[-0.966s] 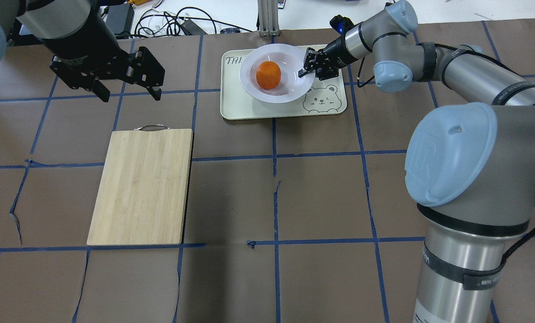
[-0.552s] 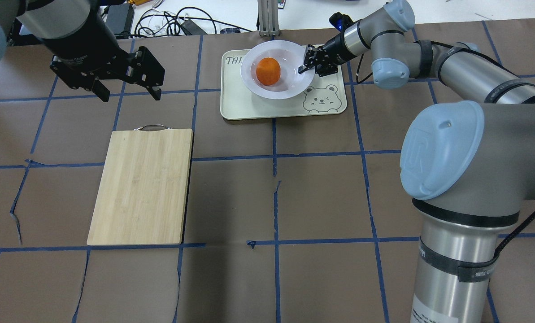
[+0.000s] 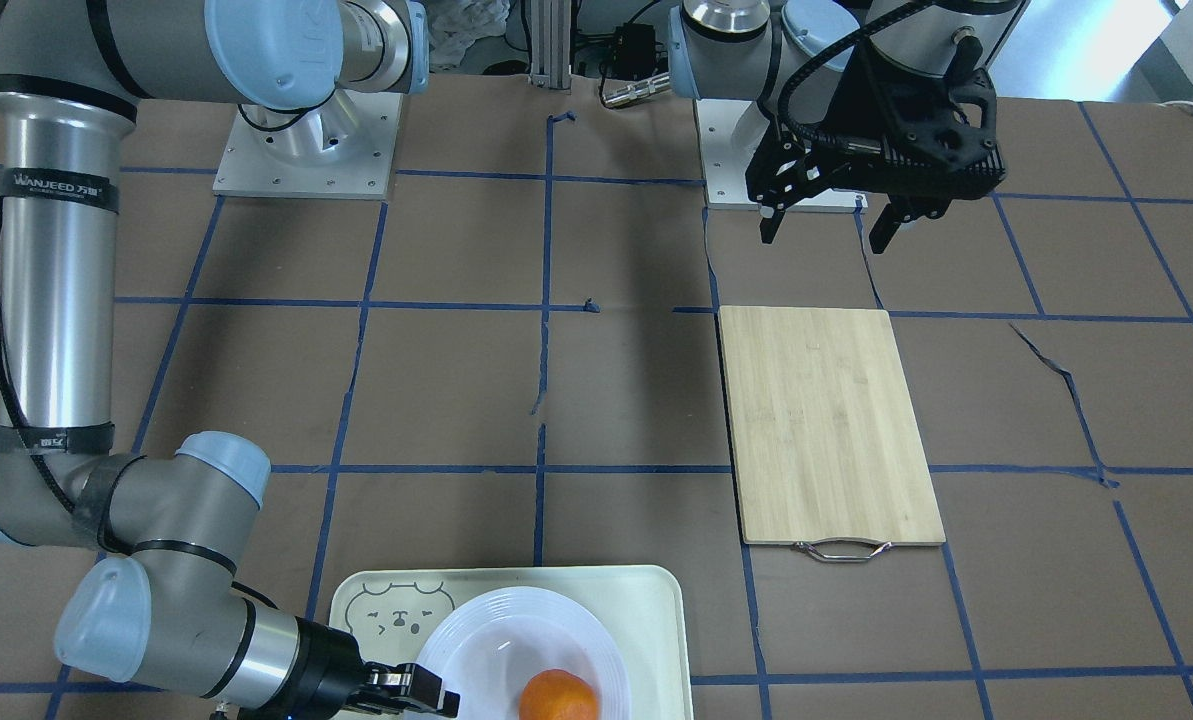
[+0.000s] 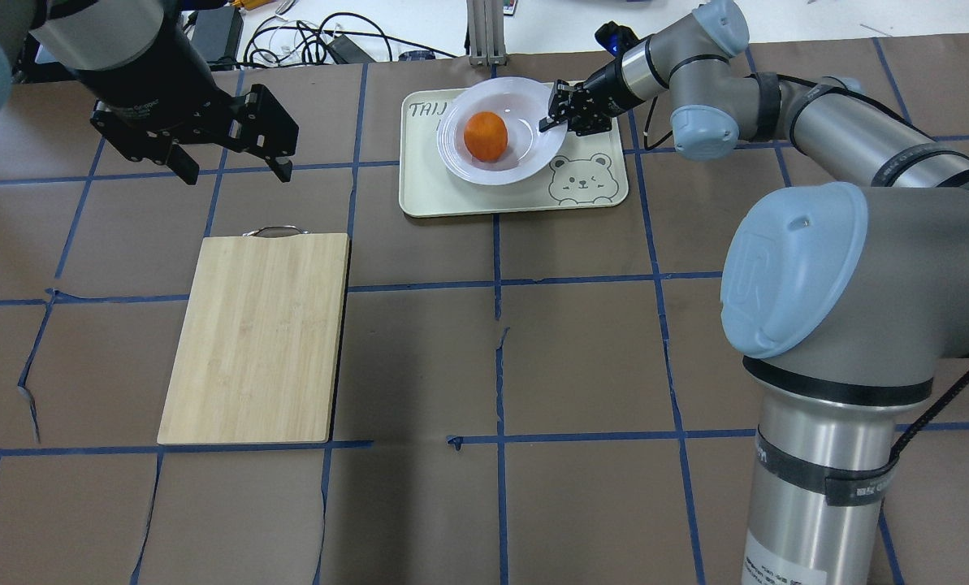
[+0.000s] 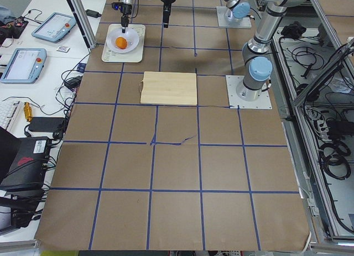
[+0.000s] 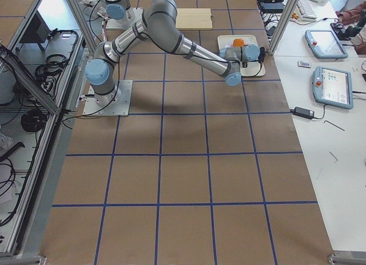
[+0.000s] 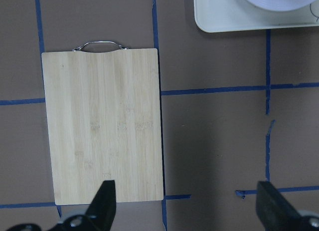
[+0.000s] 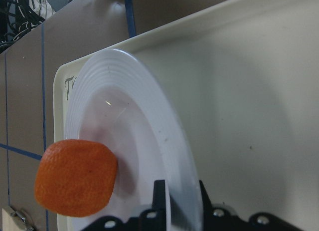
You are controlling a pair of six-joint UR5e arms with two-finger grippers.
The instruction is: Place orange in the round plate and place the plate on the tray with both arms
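The orange lies in the sunken centre of the white round plate. The plate sits over the cream tray at the far middle of the table. My right gripper is opening at the plate's right rim. In the right wrist view the ridged rim runs between the two fingers, with the orange to its left and the tray beneath. I cannot tell whether the plate touches the tray. My left gripper hangs open and empty above the table, well left of the tray.
A bamboo cutting board with a metal handle lies on the left half of the table, below the left gripper. Cables and boxes lie past the far edge. Blue tape lines cross the brown table cover.
The right gripper has begun to open at the plate's rim and has barely moved. The left arm has not moved.
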